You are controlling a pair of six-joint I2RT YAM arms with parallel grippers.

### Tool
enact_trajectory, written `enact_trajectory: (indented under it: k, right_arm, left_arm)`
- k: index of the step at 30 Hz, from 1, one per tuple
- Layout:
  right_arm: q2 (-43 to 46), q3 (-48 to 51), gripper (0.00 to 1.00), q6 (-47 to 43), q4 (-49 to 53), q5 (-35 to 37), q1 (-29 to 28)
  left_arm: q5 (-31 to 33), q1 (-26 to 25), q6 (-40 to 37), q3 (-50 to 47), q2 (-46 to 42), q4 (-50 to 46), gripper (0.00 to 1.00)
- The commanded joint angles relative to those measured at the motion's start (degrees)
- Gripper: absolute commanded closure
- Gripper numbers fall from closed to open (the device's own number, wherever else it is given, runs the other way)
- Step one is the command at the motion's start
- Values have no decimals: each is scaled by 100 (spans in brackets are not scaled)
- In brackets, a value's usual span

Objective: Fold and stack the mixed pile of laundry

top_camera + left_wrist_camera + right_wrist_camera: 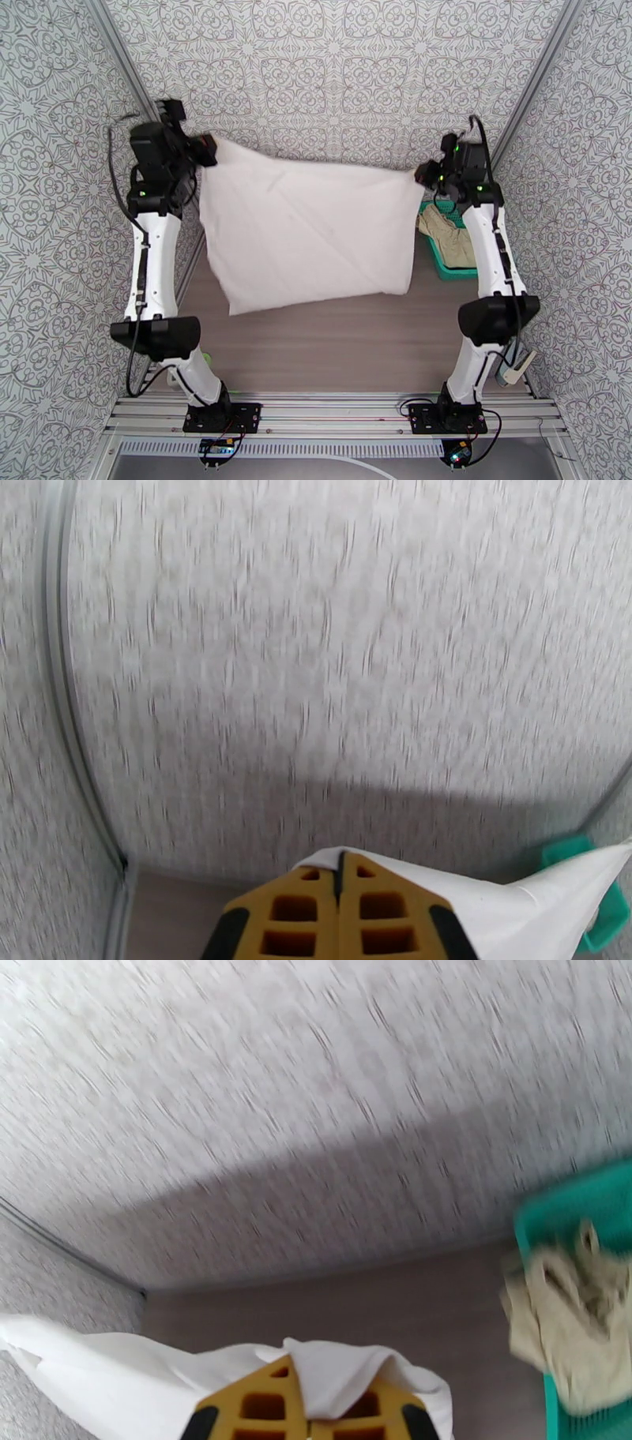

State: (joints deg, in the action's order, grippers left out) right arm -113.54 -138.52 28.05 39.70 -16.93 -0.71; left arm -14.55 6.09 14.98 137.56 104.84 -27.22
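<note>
**Overhead view.** We see a white short-sleeved cloth T-shirt spread as a broad sheet across the centre of the frame. It is raised above the brown wood-grain desk and suspended by its two upper corners. The left gripper, at upper left, is clenched on the garment's left corner. The right gripper, at centre right, is clenched on the opposite corner. The upper edge of the cloth runs taut between them and slopes down toward the right. The lower edge hangs toward the middle of the desk.

**Wrist views.** In each we find the yellow fingers pressed together, with white fabric pinched between them and draped past their tips.

**Right of the overhead frame.** A green plastic mesh basket sits on the desk just beside the right arm. A crumpled pair of beige cloth shorts lies inside it, held by neither gripper.
</note>
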Motion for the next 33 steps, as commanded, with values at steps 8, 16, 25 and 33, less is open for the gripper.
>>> enact_trajectory:
  k: [8,16,25,33]
  right_arm:
    - [852,361,100,428,-1241,-166,27]
    - [2832,5255,100,359,-1961,-497,78]
    - [4146,9234,86,-70,-1650,-155,80]
    - [5521,9778,47,-430,-259,544,75]
  left_arm:
    - [-733,192,348,-1019,-1521,1290,100]
    - [-1138,226,457,-5905,-4411,776,100]
    - [-616,102,977,-9001,-6427,-1756,94]
    - [397,-202,1635,-8357,-6389,-3381,30]
